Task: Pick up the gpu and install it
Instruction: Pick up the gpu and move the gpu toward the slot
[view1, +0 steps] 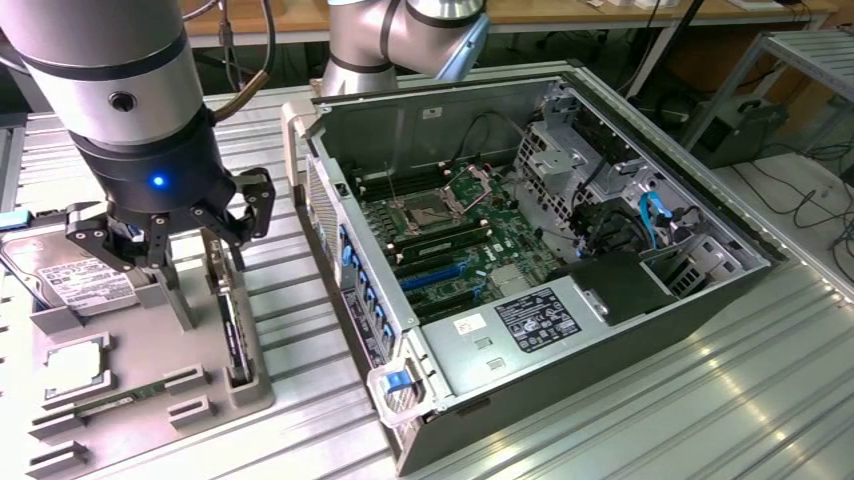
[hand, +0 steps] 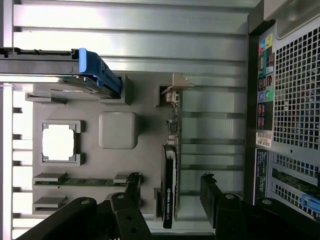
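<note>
Barely started, I reckon: the open PC case (view1: 441, 110) has no card in it that I can spot. The gpu (view1: 238, 340) stands on edge in its slot in the grey parts tray (view1: 254, 400). My pincer (view1: 174, 235) hangs right above it, spread wide, holding nothing. Ribbed metal table (view1: 694, 400) underneath, workshop benches and cables behind.

A grey fixture tray (hand: 145, 155) rests on the ribbed metal counter (view1: 667, 420); it holds a hard drive (view1: 80, 280), a CPU (view1: 75, 362) and a memory stick (view1: 114, 403), each in its own slot.
</note>
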